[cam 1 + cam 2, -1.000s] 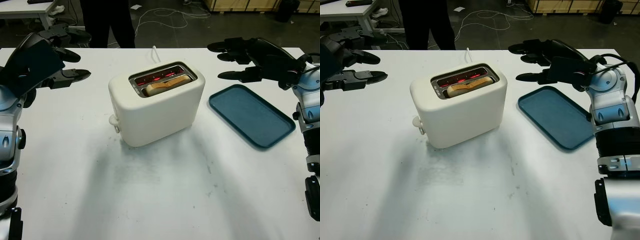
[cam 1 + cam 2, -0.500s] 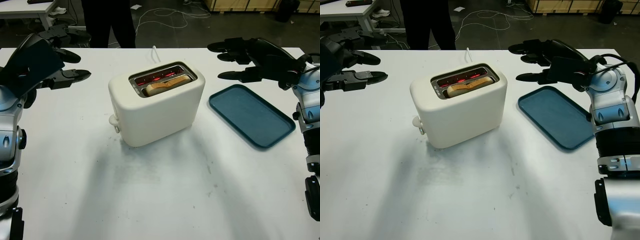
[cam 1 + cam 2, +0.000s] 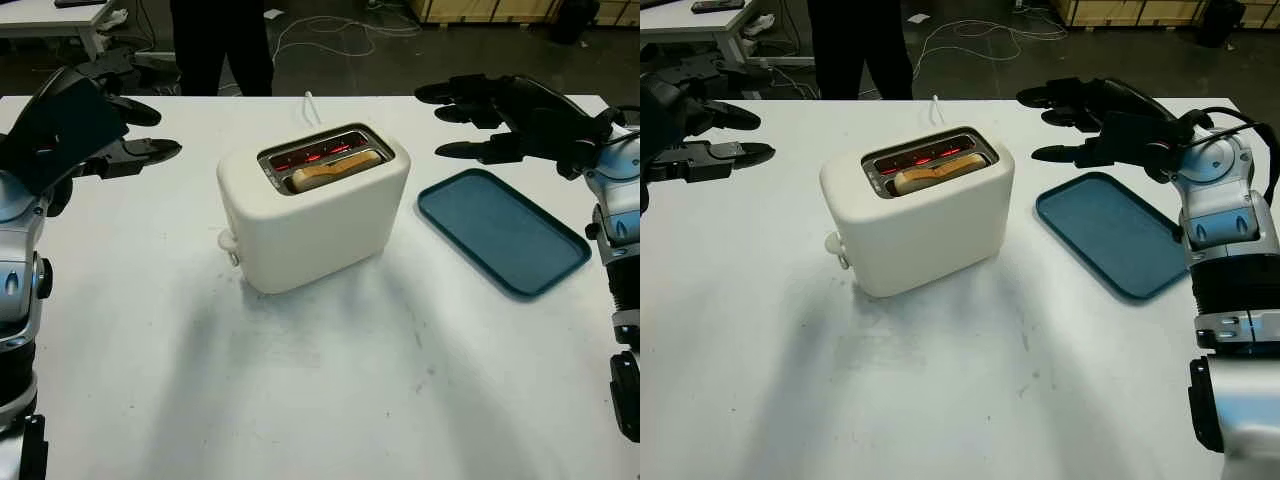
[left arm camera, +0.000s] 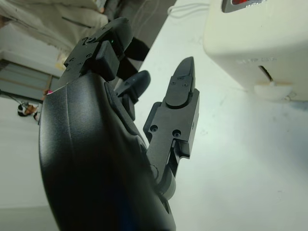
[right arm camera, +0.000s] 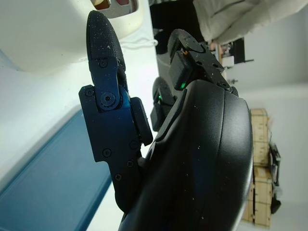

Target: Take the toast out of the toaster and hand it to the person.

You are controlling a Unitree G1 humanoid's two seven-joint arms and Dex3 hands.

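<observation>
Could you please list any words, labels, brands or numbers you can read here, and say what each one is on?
No text can be read for certain.
The toaster carries a faint line of embossed lettering above its lever, too blurred to read.
The tray, toast and both hands bear no readable markings.

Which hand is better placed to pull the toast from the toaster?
Probably the right hand: open, nearer the toaster's slot, where the toast sits. The left hand, also open, is farther off.

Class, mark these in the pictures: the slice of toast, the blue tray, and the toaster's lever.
Browned slice of toast (image 3: 335, 170), left eye view, its top crust.
Blue rectangular tray (image 3: 500, 230), left eye view, its bare floor.
Cream toaster's lever (image 3: 832, 243), right eye view, its knob.
</observation>
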